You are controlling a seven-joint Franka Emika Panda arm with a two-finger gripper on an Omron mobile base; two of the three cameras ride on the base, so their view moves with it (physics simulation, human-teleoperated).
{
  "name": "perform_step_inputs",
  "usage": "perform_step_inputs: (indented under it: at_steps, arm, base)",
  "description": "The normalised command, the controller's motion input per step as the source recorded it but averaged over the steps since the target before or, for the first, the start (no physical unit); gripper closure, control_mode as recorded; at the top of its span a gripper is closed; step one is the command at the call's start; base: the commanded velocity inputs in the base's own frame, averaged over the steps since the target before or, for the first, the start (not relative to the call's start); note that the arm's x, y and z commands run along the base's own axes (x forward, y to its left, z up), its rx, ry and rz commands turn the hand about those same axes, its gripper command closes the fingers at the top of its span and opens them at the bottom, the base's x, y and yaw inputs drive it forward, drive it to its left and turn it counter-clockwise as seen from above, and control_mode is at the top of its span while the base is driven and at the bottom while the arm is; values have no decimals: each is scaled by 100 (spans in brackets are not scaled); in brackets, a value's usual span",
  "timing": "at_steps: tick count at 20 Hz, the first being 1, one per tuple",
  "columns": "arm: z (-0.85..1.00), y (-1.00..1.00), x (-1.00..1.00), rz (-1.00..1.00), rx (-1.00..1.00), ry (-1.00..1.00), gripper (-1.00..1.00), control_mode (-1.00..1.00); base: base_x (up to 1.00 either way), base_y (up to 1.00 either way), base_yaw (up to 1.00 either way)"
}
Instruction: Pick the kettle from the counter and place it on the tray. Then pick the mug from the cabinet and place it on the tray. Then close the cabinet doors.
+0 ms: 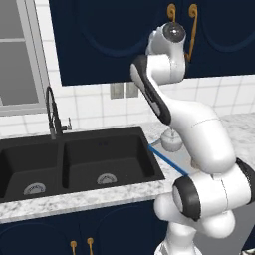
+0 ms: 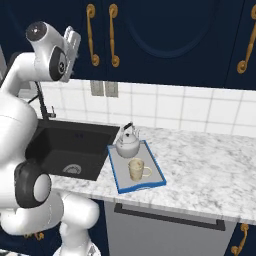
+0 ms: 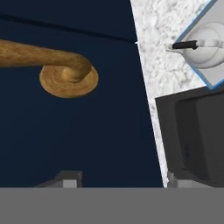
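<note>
The silvery kettle (image 2: 127, 143) and the cream mug (image 2: 136, 169) stand together on the blue-rimmed grey tray (image 2: 151, 156), on the marble counter (image 2: 205, 160) right of the sink. In the left base view the kettle (image 1: 171, 142) peeks out behind my arm. My gripper (image 2: 73, 41) is raised high against the navy cabinet doors (image 2: 165, 35), left of a pair of brass handles (image 2: 114, 35). In the hand view the gripper (image 3: 122, 180) is open, its tips wide apart with nothing between them, close to the door face and one brass handle (image 3: 65, 65). Both doors look flush with the cabinet front.
The black double sink (image 1: 74, 159) with its dark faucet (image 1: 52, 114) lies left of the tray. A window (image 1: 15, 55) is at the far left. Navy lower cabinets with small brass handles (image 1: 81, 245) run under the counter. Tiled wall with outlets (image 2: 104, 88) sits below the wall cabinet.
</note>
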Motion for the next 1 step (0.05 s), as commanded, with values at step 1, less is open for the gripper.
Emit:
perform_step_inputs:
  at_steps: [1]
  arm:
    - [-1, 0, 9, 0, 0, 0, -100, -100]
  base:
    - [0, 0, 0]
